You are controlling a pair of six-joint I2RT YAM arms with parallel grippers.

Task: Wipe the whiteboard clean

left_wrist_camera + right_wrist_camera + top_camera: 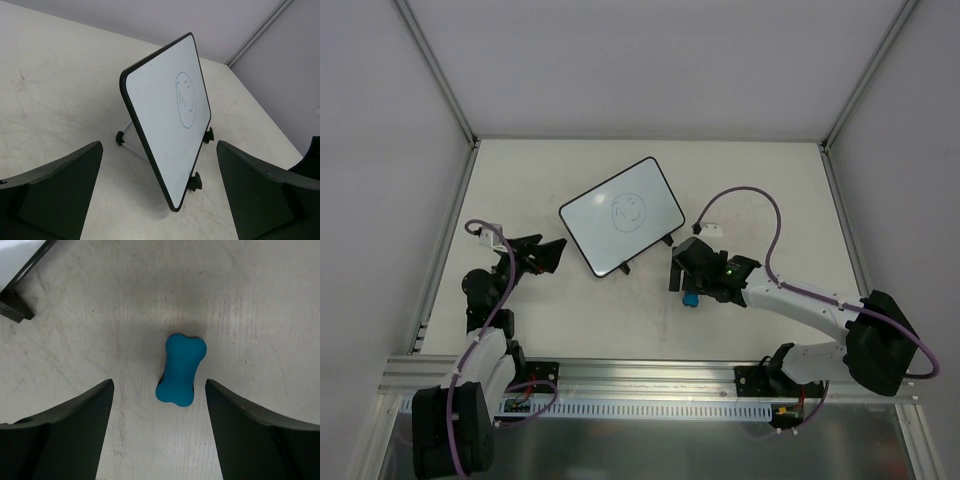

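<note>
Right wrist view: my right gripper (159, 384) is coming down to the blue eraser (181, 370), jaws apart, not touching it. It lies skewed, so closing could spin it loose. Beyond, the whiteboard (620, 215) stands propped up, doodle (629, 211) unwiped; my left gripper (160, 145) faces it, wide open.

A robotics lab cell: plain white walls (620, 60) on aluminium struts (435, 70) box in the scuffed table (55, 85) ahead of the fingers (55, 195); a slotted rail (650, 372) behind them
</note>
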